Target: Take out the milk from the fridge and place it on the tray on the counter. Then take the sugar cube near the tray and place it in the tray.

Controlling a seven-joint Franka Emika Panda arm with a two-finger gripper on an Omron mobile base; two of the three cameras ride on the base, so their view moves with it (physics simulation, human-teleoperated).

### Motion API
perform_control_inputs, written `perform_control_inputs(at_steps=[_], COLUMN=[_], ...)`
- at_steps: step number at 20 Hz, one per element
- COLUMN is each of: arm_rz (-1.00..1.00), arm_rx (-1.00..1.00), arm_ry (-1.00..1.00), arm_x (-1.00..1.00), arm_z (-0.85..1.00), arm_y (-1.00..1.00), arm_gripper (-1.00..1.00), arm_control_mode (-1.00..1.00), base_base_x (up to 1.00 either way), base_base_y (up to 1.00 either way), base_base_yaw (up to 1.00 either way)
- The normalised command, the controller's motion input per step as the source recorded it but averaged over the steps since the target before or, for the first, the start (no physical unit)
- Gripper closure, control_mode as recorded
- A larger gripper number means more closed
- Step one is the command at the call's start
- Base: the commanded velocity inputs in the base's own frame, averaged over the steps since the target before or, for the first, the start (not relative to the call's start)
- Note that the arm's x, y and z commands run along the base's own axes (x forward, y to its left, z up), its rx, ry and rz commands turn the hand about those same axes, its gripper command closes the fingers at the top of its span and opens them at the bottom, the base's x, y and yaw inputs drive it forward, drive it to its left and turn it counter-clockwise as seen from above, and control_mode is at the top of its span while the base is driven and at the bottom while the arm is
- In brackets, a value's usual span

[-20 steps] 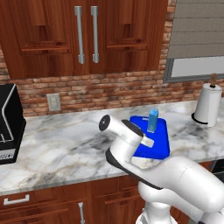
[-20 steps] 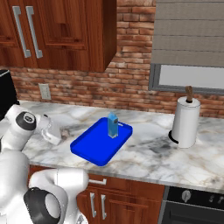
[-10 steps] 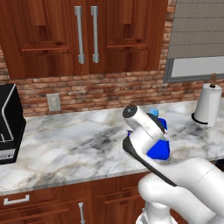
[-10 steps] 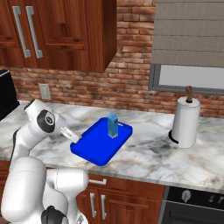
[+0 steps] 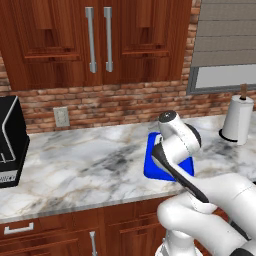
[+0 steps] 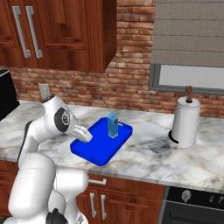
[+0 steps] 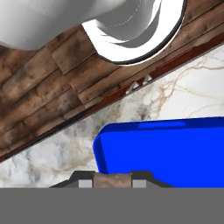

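Sugar cube (image 7: 112,180) | clamped in gripper (image 7: 112,183) | at tray (image 7: 175,151) edge

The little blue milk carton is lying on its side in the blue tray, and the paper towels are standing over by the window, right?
Not quite. The milk carton is standing upright in the blue tray, not lying on its side; the right base view shows it. The paper towels do stand near the window.

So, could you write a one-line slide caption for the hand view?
Fingers shut on the tan sugar cube, at the blue tray edge above the marble counter.
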Motion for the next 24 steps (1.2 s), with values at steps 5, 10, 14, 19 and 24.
perform_control_inputs(at_steps=[5, 10, 14, 19, 24], arm_rz=[0.02, 0.02, 0.02, 0.03, 0.04], arm_rx=[0.01, 0.01, 0.03, 0.05, 0.03], arm_ry=[0.01, -0.04, -0.06, 0.03, 0.04], arm_x=[0.0, 0.0, 0.03, 0.29, 0.35], arm_z=[-0.22, -0.26, -0.19, -0.16, -0.21], arm_y=[0.0, 0.0, -0.01, -0.01, -0.11], arm_gripper=[1.0, 1.0, 1.0, 1.0, 1.0], arm_control_mode=[-1.0, -1.0, -1.0, -1.0, -1.0], base_base_x=[0.0, 0.0, 0.0, 0.0, 0.0], base_base_y=[0.0, 0.0, 0.0, 0.0, 0.0], base_base_yaw=[0.0, 0.0, 0.0, 0.0, 0.0])
